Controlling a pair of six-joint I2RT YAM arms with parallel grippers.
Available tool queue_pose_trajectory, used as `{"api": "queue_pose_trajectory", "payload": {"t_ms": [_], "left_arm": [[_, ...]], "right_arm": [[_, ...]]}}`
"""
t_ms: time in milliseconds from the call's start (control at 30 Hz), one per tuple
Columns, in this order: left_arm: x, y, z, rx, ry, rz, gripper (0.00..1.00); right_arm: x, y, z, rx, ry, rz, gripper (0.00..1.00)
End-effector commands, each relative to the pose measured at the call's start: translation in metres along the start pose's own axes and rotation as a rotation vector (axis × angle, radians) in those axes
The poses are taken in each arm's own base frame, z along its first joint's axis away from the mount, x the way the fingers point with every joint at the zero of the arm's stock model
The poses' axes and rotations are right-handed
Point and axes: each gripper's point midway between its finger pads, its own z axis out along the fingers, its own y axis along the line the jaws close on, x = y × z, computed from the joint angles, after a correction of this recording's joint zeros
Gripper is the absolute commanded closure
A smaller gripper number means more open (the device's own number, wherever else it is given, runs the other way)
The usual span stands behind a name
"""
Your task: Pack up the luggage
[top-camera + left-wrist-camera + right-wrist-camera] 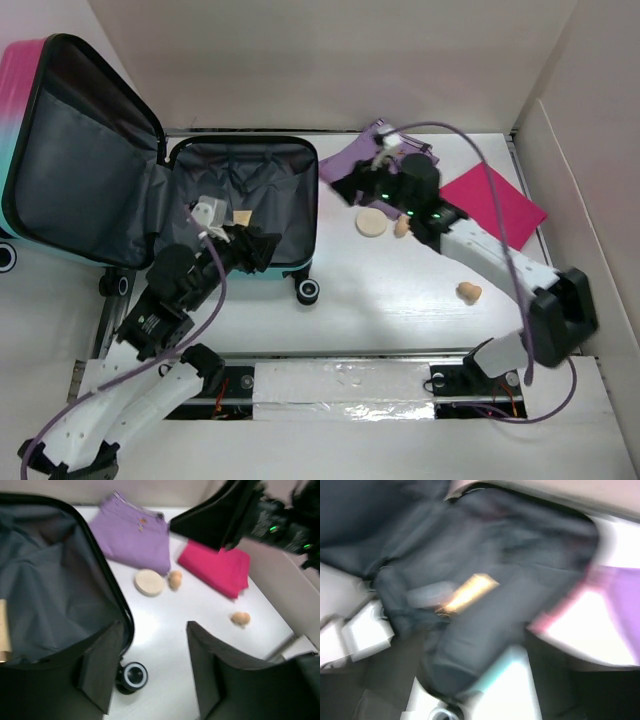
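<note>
The luggage (245,175) lies open at the left, its pink-to-teal lid (75,150) standing up and its grey lining (45,595) showing. A small tan object (241,217) lies inside. My left gripper (258,248) hovers over the luggage's near right corner, open and empty (155,630), above a black wheel (134,676). My right gripper (347,186) is at the luggage's right rim, beside the purple pouch (380,150). Its wrist view is blurred: the jaws stand apart with nothing between them (477,670), and they face the lining (485,545).
On the white table lie a round beige disc (371,222), a small peach piece (402,226) beside it, and another (468,292) nearer the front. A folded magenta cloth (495,200) sits at the right, by the side wall.
</note>
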Motion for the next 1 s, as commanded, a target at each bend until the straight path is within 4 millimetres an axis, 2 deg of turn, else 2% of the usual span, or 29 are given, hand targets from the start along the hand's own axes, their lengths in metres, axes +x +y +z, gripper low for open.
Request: {"api": "queue_pose_trajectory", "payload": {"t_ms": [0,33,67,133,167,233,267,300,367,400,467,500,533,633,667,800,867,933,967], "left_arm": [[0.003,-0.032,0.024,0.150,0.081,-0.021,0.52],[0.002,-0.037,0.029,0.173,0.085,-0.027,0.58],[0.003,-0.042,0.033,0.193,0.095,-0.036,0.61],[0.004,-0.048,0.044,0.216,0.121,-0.053,0.68],[0.004,-0.049,0.047,0.220,0.127,-0.059,0.69],[0.005,-0.052,0.054,0.228,0.135,-0.081,0.69],[0.006,-0.053,0.056,0.233,0.138,-0.087,0.69],[0.010,-0.054,0.059,0.236,0.154,-0.099,0.69],[0.013,-0.051,0.061,0.222,0.165,-0.099,0.66],[0.015,-0.046,0.061,0.195,0.169,-0.086,0.64],[0.013,-0.040,0.060,0.169,0.167,-0.057,0.60],[0.008,-0.037,0.059,0.150,0.151,-0.041,0.58],[0.009,-0.033,0.057,0.135,0.157,-0.014,0.54],[0.009,-0.030,0.054,0.126,0.149,0.016,0.47],[0.011,-0.029,0.054,0.127,0.152,0.027,0.47],[0.017,-0.030,0.049,0.153,0.163,0.044,0.46],[0.015,-0.031,0.047,0.158,0.155,0.046,0.46],[0.011,-0.033,0.042,0.167,0.134,0.049,0.45],[0.010,-0.033,0.040,0.168,0.128,0.049,0.45]], "right_arm": [[-0.062,-0.054,-0.074,0.261,-0.235,-0.039,0.63],[-0.025,-0.080,-0.092,0.372,-0.164,-0.021,0.74],[-0.032,-0.086,-0.120,0.439,-0.208,-0.031,0.85],[-0.012,-0.128,-0.159,0.629,-0.200,-0.013,0.90],[0.018,-0.145,-0.172,0.695,-0.149,-0.003,0.88],[0.040,-0.173,-0.195,0.791,-0.100,0.023,0.77],[0.055,-0.181,-0.196,0.793,-0.064,0.034,0.56],[0.072,-0.190,-0.189,0.785,-0.009,0.051,0.46],[0.090,-0.194,-0.175,0.734,0.052,0.071,0.25],[0.106,-0.203,-0.167,0.742,0.116,0.091,0.22],[0.116,-0.212,-0.156,0.742,0.151,0.109,0.19],[0.117,-0.216,-0.150,0.739,0.154,0.119,0.19],[0.134,-0.223,-0.144,0.745,0.194,0.142,0.19],[0.139,-0.230,-0.124,0.716,0.175,0.186,0.20],[0.153,-0.231,-0.117,0.695,0.201,0.221,0.21],[0.162,-0.240,-0.100,0.680,0.179,0.268,0.24],[0.158,-0.246,-0.092,0.681,0.146,0.273,0.24],[0.169,-0.253,-0.087,0.692,0.170,0.284,0.25],[0.165,-0.256,-0.082,0.690,0.156,0.289,0.28]]}}
